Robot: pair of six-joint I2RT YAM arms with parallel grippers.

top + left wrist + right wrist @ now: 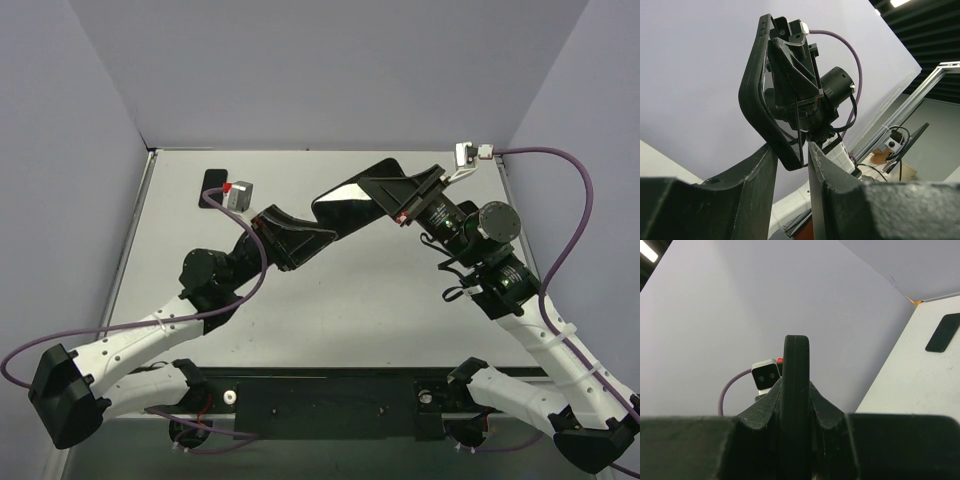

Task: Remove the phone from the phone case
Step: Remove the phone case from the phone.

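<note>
A black phone case [352, 198] hangs in the air over the middle of the table, held between both arms. My left gripper [318, 216] is closing on its left end; in the left wrist view the case [752, 95] bows outward, its lower corner between my left gripper's [792, 160] fingers. My right gripper [392, 196] is shut on the right end. The right wrist view shows the case [795, 355] edge-on, pinched in that gripper [795, 390]. I cannot tell whether a phone is inside. A flat black slab [213, 187] lies on the table at the far left.
The grey table [330, 310] is boxed in by pale walls at the back and on both sides. The black slab [943, 332] also shows in the right wrist view. Purple cables [575, 200] loop from both wrists.
</note>
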